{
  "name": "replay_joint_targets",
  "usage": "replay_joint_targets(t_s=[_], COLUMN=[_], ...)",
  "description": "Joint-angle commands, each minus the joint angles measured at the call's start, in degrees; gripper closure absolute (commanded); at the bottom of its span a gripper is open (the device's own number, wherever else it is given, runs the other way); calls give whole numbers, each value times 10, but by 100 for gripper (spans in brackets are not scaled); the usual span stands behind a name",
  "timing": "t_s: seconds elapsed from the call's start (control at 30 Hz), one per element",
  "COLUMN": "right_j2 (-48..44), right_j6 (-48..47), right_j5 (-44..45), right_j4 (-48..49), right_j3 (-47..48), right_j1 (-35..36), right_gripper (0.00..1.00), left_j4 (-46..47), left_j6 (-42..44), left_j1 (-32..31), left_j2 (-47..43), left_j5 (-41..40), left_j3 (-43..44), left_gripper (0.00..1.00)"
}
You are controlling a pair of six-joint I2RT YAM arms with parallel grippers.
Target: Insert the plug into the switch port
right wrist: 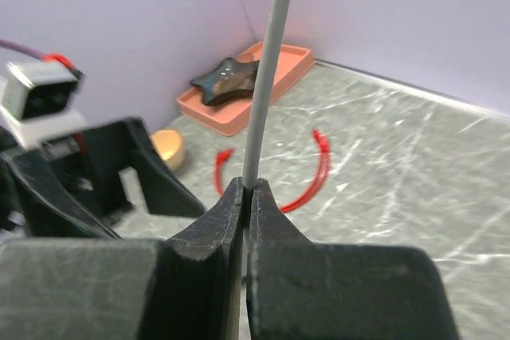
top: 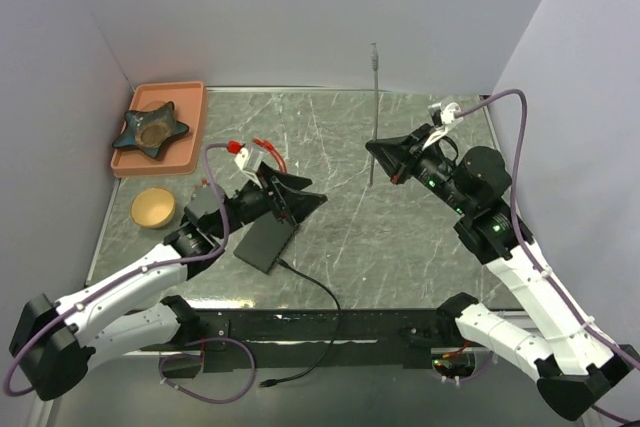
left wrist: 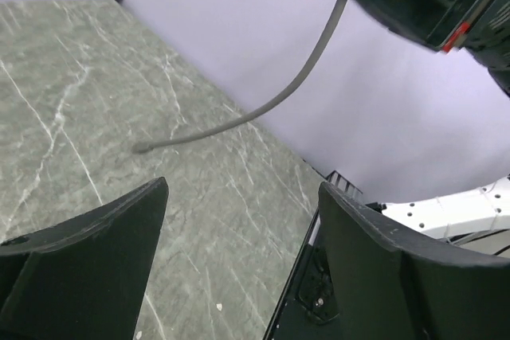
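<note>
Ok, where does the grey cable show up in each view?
Top external: the grey cable runs straight up the picture, right of centre, from the right gripper across the back wall.
Left wrist: the grey cable curves from the upper right down to mid-left.
Right wrist: the grey cable is a straight line at top centre, pinched between shut jaws.
Shared landmark: the right gripper, holding the cable in all three.

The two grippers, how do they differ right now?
The left gripper stands open and empty; the right gripper is shut on the gray cable. The left gripper sits beside the black box; the right gripper is over the table's right half, away from it. Both have black two-finger jaws.
</note>
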Motion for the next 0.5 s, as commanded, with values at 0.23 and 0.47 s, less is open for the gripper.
replay_joint_targets(t_s=[0.23,0.47], right_j2=[72,103], right_j6=[-37,-72], right_j5=[-171,-144], right_j4=[14,51], right_j3=[-138,-219], right_j1=[14,93], right_gripper=[100,100], left_j4=[13,71], left_j6=[6,-21], left_j1=[-2,8], left_j2=[-83,-108], left_j5=[-50,-36], left_j3=[-65,-136], left_gripper=[17,19])
